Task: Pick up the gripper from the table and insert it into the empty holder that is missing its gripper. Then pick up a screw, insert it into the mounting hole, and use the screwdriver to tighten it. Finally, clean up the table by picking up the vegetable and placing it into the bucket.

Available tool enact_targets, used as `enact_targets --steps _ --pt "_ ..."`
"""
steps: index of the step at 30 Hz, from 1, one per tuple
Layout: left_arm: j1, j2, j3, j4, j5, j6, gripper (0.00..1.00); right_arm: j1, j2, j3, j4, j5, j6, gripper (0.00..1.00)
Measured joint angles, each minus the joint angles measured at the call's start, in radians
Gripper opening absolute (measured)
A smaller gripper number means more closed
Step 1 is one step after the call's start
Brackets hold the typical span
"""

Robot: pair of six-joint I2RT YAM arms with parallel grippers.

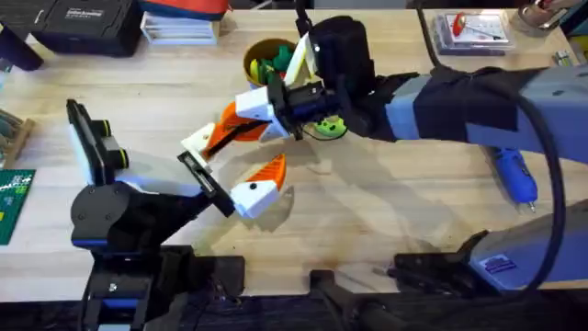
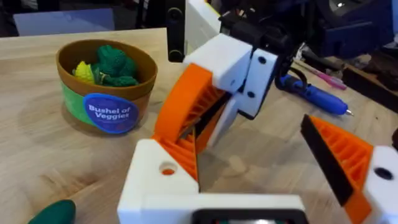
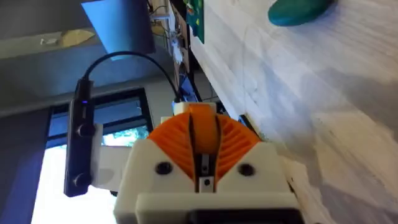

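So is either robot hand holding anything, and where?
The left gripper holds nothing; its jaws are open. The right gripper has its jaws closed on an orange gripper finger, held at the left gripper's mount.

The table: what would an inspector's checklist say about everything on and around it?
Surface: pale wooden table, bare in the middle.
Job's things: bucket upright at the far side, toy produce inside; blue screwdriver lying flat on the right; teal vegetable lying on the wood.
Clutter: lime-green disc, black case, clear box, green circuit board.
Grippers: left tool open; right tool closed on an orange gripper finger, reaching across beside it.
Cables: black cable along the right arm.
Surroundings: dim room beyond the table's edge.
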Motion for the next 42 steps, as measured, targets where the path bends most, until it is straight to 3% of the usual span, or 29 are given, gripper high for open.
enact_targets --steps 6,17,18,20,26,42 --pt "0.000 0.000 0.000 0.000 0.002 0.003 0.986 -0.003 0.000 0.000 0.002 -0.010 -0.008 0.141" --pt "-0.011 0.000 0.001 -0.004 0.049 0.027 0.986 -0.044 0.000 0.000 -0.003 -0.089 -0.011 0.266" --pt "-0.015 0.000 0.001 -0.006 0.066 0.027 0.986 -0.051 0.000 0.000 -0.002 -0.106 -0.012 0.347" --pt "-0.017 0.000 0.001 -0.007 0.076 0.027 0.985 -0.053 0.000 0.000 0.004 -0.113 -0.012 0.418" --pt "-0.018 0.000 0.001 -0.009 0.096 0.026 0.986 -0.053 0.000 0.000 0.005 -0.120 -0.015 0.506" --pt "-0.021 0.000 0.001 -0.011 0.122 0.026 0.986 -0.056 0.000 0.000 -0.094 -0.143 -0.112 0.563"
